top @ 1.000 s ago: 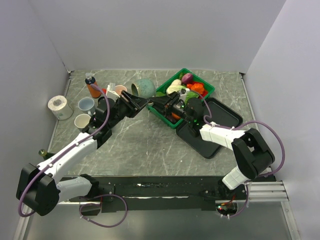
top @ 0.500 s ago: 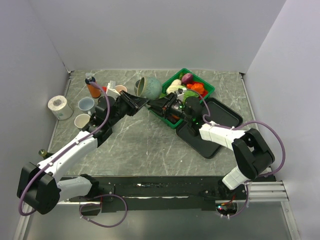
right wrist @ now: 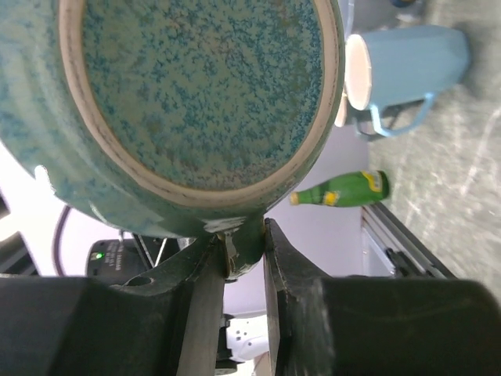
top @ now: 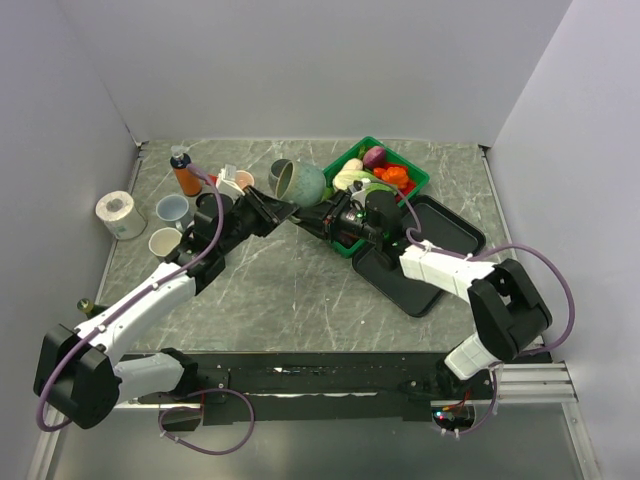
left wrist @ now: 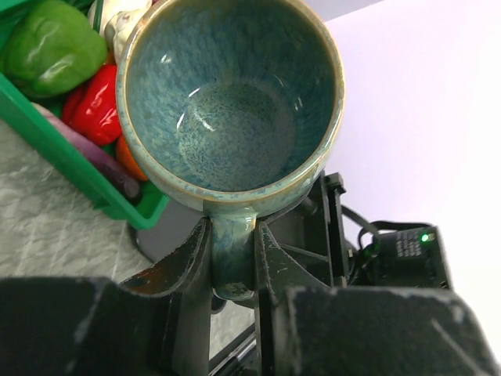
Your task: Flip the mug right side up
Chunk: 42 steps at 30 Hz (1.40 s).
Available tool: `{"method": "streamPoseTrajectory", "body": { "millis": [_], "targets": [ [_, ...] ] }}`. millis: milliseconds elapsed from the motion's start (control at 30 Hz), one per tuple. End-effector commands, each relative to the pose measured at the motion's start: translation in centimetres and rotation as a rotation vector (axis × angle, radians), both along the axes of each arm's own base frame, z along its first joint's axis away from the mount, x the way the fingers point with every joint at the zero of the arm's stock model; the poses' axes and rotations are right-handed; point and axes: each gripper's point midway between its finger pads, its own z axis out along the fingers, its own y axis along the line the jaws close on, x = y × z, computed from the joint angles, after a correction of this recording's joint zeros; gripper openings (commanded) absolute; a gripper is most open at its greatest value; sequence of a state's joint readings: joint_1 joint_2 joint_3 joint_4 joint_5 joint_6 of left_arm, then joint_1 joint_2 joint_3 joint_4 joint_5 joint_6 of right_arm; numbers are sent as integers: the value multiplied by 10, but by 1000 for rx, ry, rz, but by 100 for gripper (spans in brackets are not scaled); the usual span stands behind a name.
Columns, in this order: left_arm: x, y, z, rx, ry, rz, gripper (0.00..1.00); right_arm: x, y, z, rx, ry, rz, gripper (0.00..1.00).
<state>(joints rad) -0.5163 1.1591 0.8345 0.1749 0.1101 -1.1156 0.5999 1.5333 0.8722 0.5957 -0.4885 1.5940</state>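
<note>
The teal speckled mug hangs in the air above the table's middle back, lying on its side with its mouth toward the left. My left gripper is shut on the mug's handle; the left wrist view looks into the mug's hollow, with the handle between the left gripper's fingers. My right gripper comes from the right and is shut on the same handle. The right wrist view shows the mug's underside above the right gripper.
A green basket of toy vegetables stands to the right of the mug, with a black tray beside it. Two cups, a paper roll and an orange bottle stand at the left. A green bottle lies near the front left edge.
The mug has shifted slightly right and toward me and has turned a little. My right gripper kept hold of its handle and moved with it, and my left gripper has closed on the handle too.
</note>
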Motion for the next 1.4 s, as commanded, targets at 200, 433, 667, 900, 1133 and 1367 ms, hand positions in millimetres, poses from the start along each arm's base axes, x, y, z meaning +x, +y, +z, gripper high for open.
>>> {"method": "streamPoseTrajectory", "body": {
  "millis": [200, 433, 667, 900, 1133, 1367],
  "targets": [
    [9, 18, 40, 6, -180, 87, 1, -23, -8, 27, -161, -122, 86, 14],
    [14, 21, 27, 74, -144, 101, 1, -20, -16, 10, -243, -69, 73, 46],
    [18, 27, 11, 136, -123, 129, 1, -16, -33, 3, -282, -53, 16, 50],
    [25, 62, -16, 345, -84, 263, 1, -11, -50, 3, -353, -106, -19, 53],
    [27, 99, -51, 588, 0, 387, 1, -6, -81, 5, -538, -226, -98, 70],
    [37, 109, -84, 703, 55, 443, 1, -5, -109, 7, -638, -282, -174, 95]
  ]
}}
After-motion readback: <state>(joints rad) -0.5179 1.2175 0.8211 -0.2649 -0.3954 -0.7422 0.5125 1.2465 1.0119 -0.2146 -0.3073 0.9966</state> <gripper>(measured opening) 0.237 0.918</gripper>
